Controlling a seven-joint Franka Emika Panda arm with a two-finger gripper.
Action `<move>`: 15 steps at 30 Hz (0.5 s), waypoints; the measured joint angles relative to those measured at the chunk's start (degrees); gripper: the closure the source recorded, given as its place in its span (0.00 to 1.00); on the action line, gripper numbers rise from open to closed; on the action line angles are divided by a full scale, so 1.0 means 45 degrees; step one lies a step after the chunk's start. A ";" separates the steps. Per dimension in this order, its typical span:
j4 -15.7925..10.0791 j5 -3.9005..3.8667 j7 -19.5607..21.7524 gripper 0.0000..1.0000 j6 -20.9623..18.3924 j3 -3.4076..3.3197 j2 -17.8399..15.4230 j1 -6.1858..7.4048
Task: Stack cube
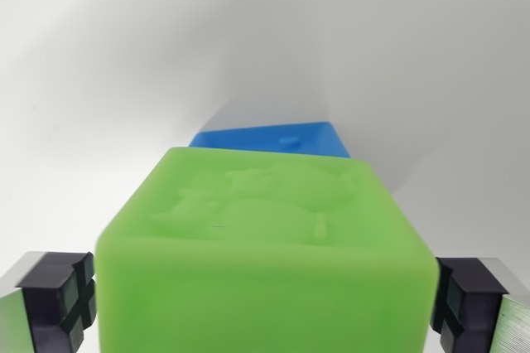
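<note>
A green cube [269,253] with a raised animal relief on its top face fills the lower middle of the wrist view. My gripper [265,299] is open around it, the dark pads [62,295] just beside its left and right sides. Just behind the green cube, a blue cube [273,137] shows only its top face; the rest is hidden. Whether the green cube touches the blue one cannot be told.
A plain white surface [108,79] spreads all around, with a soft grey shadow behind the blue cube toward the wrist view's right.
</note>
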 joint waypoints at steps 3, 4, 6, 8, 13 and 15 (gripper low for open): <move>-0.0001 -0.0001 0.0004 0.00 -0.0038 -0.0005 -0.0047 0.0004; -0.0003 -0.0001 0.0005 0.00 -0.0050 -0.0007 -0.0064 0.0006; -0.0011 -0.0005 0.0011 0.00 -0.0115 -0.0019 -0.0157 0.0014; -0.0024 -0.0021 0.0021 0.00 -0.0190 -0.0038 -0.0269 0.0028; -0.0054 -0.0071 0.0058 0.00 -0.0443 -0.0086 -0.0552 0.0056; -0.0069 -0.0110 0.0082 0.00 -0.0590 -0.0116 -0.0711 0.0076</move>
